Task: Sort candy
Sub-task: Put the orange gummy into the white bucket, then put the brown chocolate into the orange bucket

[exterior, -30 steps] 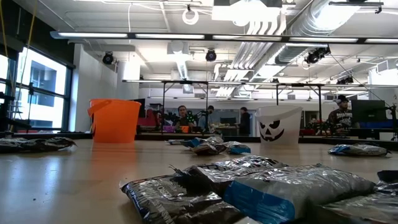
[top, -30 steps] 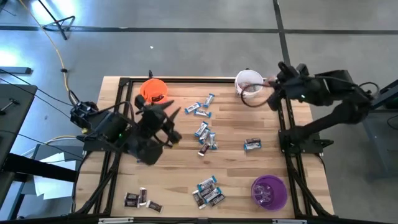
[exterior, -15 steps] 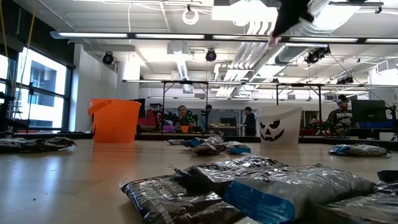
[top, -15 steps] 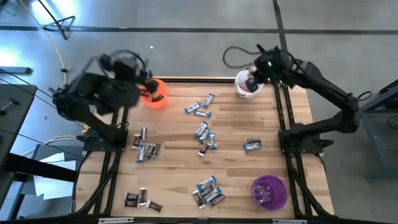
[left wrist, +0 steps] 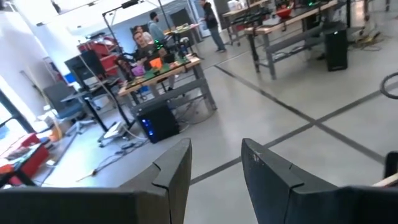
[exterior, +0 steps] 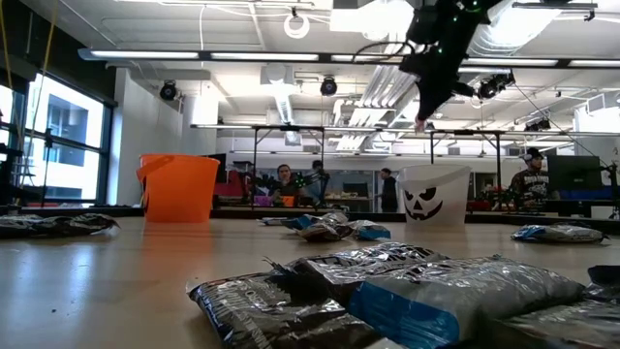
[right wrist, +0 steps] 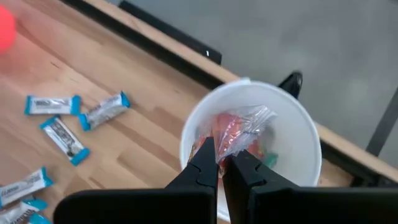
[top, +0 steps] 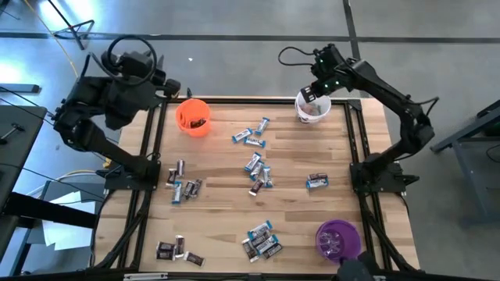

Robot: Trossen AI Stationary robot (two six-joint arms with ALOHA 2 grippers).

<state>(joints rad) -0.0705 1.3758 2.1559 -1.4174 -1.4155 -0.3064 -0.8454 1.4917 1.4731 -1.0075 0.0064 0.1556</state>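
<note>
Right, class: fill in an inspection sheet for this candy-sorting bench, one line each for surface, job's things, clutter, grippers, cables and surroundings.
Surface: wooden table in a dark frame.
Job's things: candy lies in scattered clusters across the table; the orange cup, white cup and purple cup each hold some pieces.
Clutter: nothing seen.
Grippers: right gripper hangs above the white cup, shut on a reddish-pink candy; left gripper is raised beyond the table edge near the orange cup, fingers apart, empty.
Cables: yellow cable on the floor beside the table; a cable loops on each arm.
Surroundings: workshop benches, with people standing behind them.
</note>
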